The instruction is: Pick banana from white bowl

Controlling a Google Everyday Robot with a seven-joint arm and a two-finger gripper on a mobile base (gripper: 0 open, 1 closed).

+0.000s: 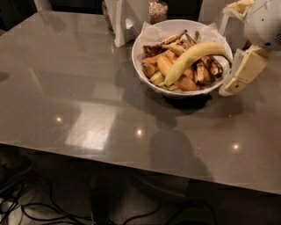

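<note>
The approach step is in hand: the end effector [233,82], its jaws fully open, is positioned just outside the bowl [139,70] rim, the banana [193,59] lies to its left atop the contents, and a reach over the rim is judged necessary next.

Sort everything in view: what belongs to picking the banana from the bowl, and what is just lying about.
Job: banana, atop the pile; white bowl; gripper, right of the bowl.
Lying about: orange-yellow pieces and brown strips in the bowl; jar and white stand behind it; cables on the floor.
</note>
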